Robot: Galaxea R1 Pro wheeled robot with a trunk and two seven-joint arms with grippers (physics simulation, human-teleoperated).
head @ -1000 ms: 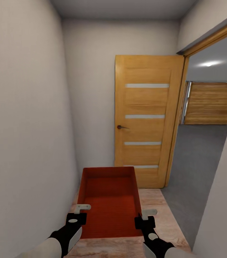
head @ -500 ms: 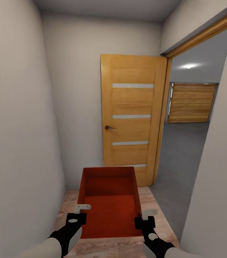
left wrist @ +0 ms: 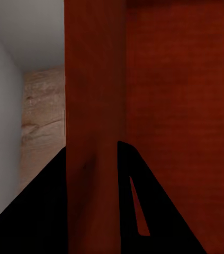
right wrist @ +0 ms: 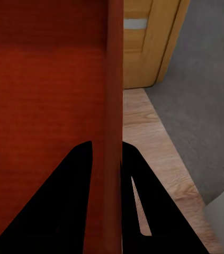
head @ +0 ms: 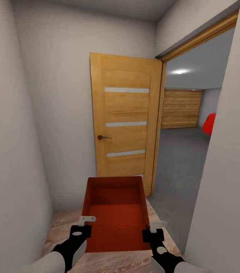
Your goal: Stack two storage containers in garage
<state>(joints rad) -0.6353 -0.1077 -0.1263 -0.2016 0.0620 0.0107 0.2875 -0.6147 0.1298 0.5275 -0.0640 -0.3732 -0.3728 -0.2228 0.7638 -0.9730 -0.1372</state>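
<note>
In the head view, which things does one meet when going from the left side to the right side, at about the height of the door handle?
Left wall → door handle → wooden door → roll-up door → red car → right wall.

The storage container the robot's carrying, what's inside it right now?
The storage container looks empty: just its bare ribbed orange-red bottom and inner walls. The strip against the near wall is hidden.

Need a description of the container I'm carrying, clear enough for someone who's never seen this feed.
Ahead stands an open wooden door with pale stripes. Below it, between the left gripper and right gripper, is the storage container: an orange-red, open-top, empty rectangular box, nearer than the red car showing through the doorway.
</note>
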